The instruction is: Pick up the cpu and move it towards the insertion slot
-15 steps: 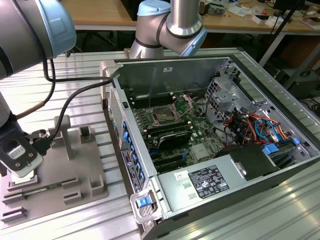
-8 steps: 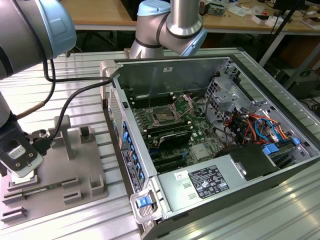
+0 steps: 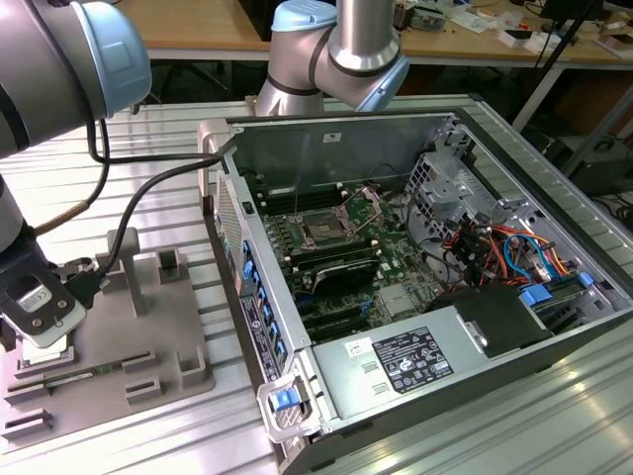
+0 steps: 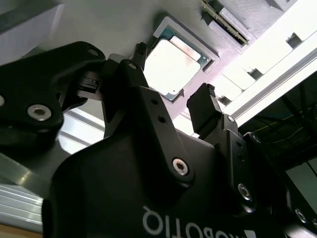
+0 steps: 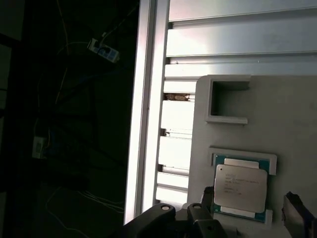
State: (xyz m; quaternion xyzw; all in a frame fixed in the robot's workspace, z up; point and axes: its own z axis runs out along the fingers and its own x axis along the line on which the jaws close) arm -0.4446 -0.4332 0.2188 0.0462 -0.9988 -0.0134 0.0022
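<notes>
Step in hand: the pick, not yet made.

- Open grey metal computer case [image 3: 336, 124] lies on the ribbed aluminium table [image 3: 178, 168], on the exterior view's right. The flat grey plastic tray with raised blocks [image 3: 168, 346] sits beside it, on that view's left.
- Your silver-and-blue jointed arm [image 3: 59, 59] reaches down over the near corner of the tray, wrist pointing straight at it. Black cables trail off toward the case.
- The black two-finger gripper [image 4: 174, 72] is part open and holds nothing. In both wrist views one finger stands on each side of the chip, apart from its edges. You cannot tell how far the tips are above the tray.
- The insertion slot [image 3: 324, 230], a square silver-framed socket with a dark centre, sits on the green board inside the case with its metal load plate tilted up. It is well apart from the gripper.
- The cpu [image 5: 241, 187], a small flat square chip with a silvery top, lies flat in its shallow tray recess, between the fingers.

Judgement: this grasp calls for the fingers square to two opposite chip edges, low enough to catch the thin rim. The recess walls leave little room.
</notes>
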